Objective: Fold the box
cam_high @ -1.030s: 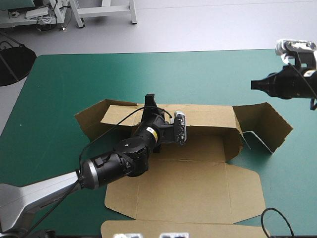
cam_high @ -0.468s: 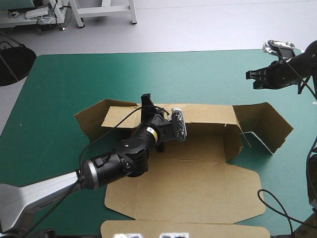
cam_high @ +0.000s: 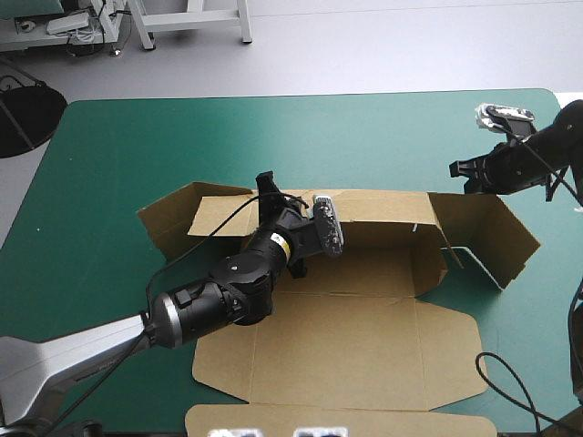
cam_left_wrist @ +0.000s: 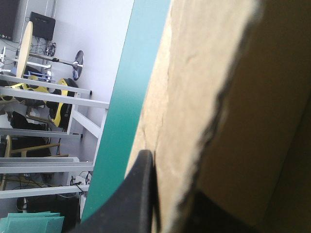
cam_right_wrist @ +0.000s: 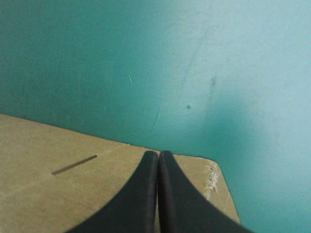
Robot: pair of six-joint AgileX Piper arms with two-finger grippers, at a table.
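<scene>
The brown box (cam_high: pixel 364 337) lies as a cut sheet on the teal-green cover, its far wall (cam_high: pixel 383 211) raised. My left gripper (cam_high: pixel 267 185) is at that wall's top edge, left of its middle. In the left wrist view the board (cam_left_wrist: pixel 194 73) runs between my two black fingers (cam_left_wrist: pixel 138 194), which are shut on it. My right gripper (cam_high: pixel 455 169) is shut with nothing in it and hangs just above the far corner of the raised right end flap (cam_high: pixel 487 228). In the right wrist view its fingertips (cam_right_wrist: pixel 159 158) meet over that flap (cam_right_wrist: pixel 73 194).
A strip of brown board (cam_high: pixel 337 421) lies along the table's near edge. The box's left end flap (cam_high: pixel 168 218) stands angled up. Bare teal-green cover (cam_high: pixel 273 137) stretches beyond the far wall and along the table's left side.
My right gripper has come down and toward the box, from the table's right edge to the right end flap. My left gripper has stayed in place while holding the far wall.
</scene>
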